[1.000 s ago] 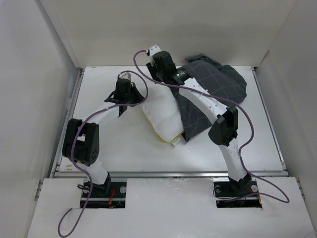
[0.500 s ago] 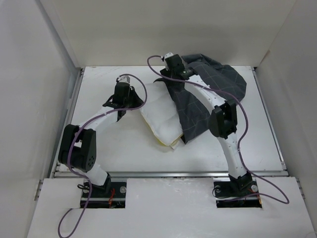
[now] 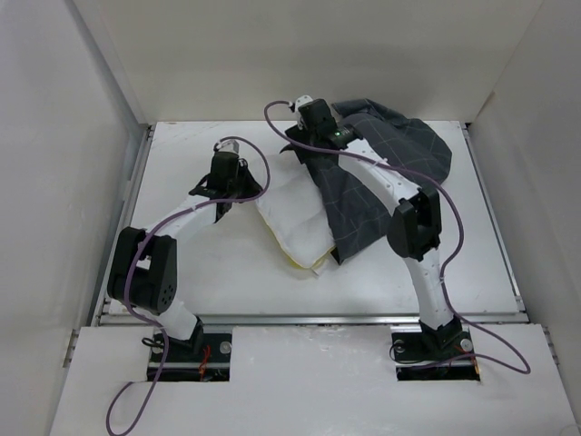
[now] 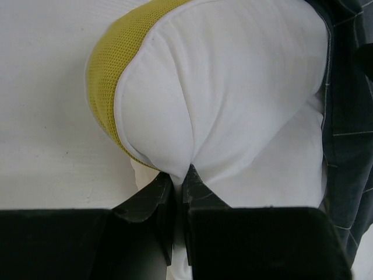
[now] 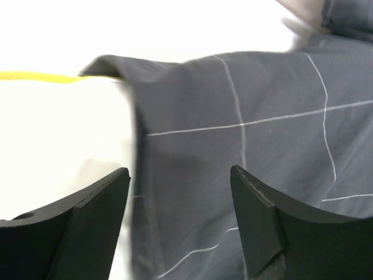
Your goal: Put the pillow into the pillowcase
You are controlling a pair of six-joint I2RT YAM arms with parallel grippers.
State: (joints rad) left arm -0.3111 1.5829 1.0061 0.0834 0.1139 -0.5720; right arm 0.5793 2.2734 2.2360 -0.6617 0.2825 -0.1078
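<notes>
Compared with a second ago, the right gripper (image 5: 179, 172) is sitting further to the right, over the near-left edge of the pillowcase (image 3: 390, 150). The dark cloth is now covering more of the pillow (image 3: 290, 218) than it did then. Over the last half second the right arm is moving, and its elbow is sitting slightly lower in the top view. The left gripper (image 4: 179, 175) is staying at the pillow's left side.

The left jaws are closed, pinching a fold of the pillow's white cover, and the fabric is puckering into a crease at their tips. The yellow seam (image 4: 108, 76) is curving around the pillow's rounded end just left of that crease.

The right jaws are spread wide above the pillowcase's hem, where the checked cloth is overlapping the white cushion. Whether their tips are touching the cloth cannot be told from the wrist view.

The pillow is lying diagonally near the middle of the worktop (image 3: 200, 263). Its far-right part is hidden under the pillowcase, and its near-left end is sticking out bare. The rest of the pillowcase is bunching in a rumpled heap toward the far-right of the worktop.
</notes>
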